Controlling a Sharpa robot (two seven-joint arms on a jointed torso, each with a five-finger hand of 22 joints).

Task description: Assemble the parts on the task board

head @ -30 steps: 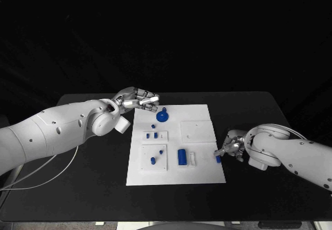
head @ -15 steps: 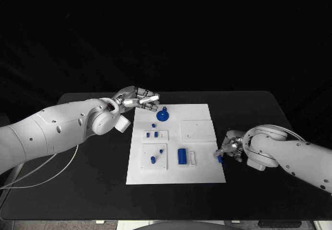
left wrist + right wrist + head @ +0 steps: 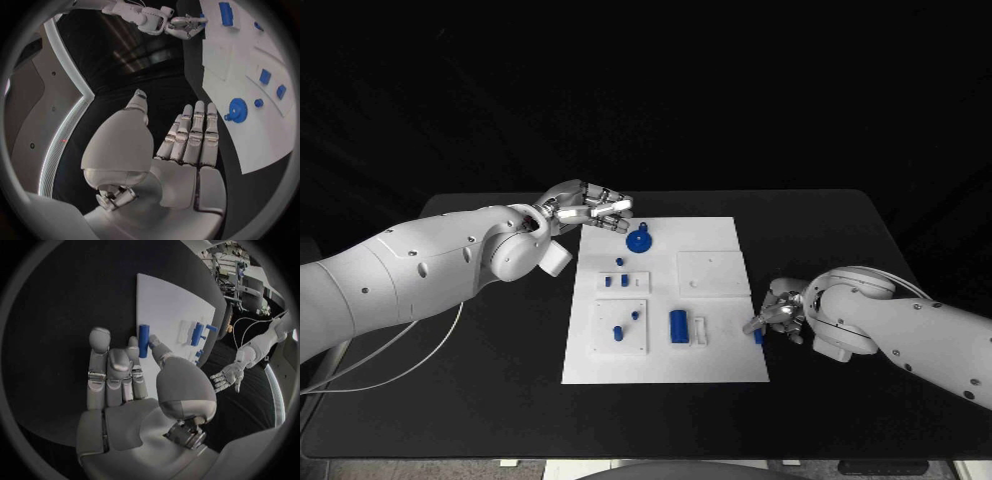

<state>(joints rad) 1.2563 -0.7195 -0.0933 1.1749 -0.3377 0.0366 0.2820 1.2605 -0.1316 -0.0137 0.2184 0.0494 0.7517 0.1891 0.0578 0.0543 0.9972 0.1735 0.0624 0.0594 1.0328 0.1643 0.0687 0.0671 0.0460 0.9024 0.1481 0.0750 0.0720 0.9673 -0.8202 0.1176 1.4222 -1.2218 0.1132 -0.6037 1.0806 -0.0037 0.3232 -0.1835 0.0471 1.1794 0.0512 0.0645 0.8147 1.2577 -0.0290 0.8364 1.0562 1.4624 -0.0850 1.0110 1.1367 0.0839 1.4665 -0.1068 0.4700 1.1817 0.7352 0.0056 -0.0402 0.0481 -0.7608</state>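
Observation:
The white task board [image 3: 726, 352] lies mid-table. My right hand [image 3: 776, 318] is at the board's right edge, low over the table. Its thumb and a finger are closing on a short blue peg [image 3: 144, 340], which lies along that edge [image 3: 757, 334]. My left hand [image 3: 589, 207] hovers by the board's far left corner with fingers straight, thumb apart and nothing in it. On the board are a blue round piece [image 3: 639, 241] with a knob, a blue cylinder [image 3: 681, 326] and several small blue pieces [image 3: 627, 281]. The left wrist view shows the round piece [image 3: 237, 109] beyond my fingers [image 3: 199, 132].
Two raised white square plates sit on the board, one at centre right [image 3: 711, 272] and one at near left [image 3: 623, 328] carrying small blue pieces. Bare black table [image 3: 473, 400] surrounds the board. A pale cable [image 3: 387, 350] hangs under my left arm.
My right hand has shifted a little toward the near edge and settled lower beside the blue peg. The left hand and the board's parts have stayed put.

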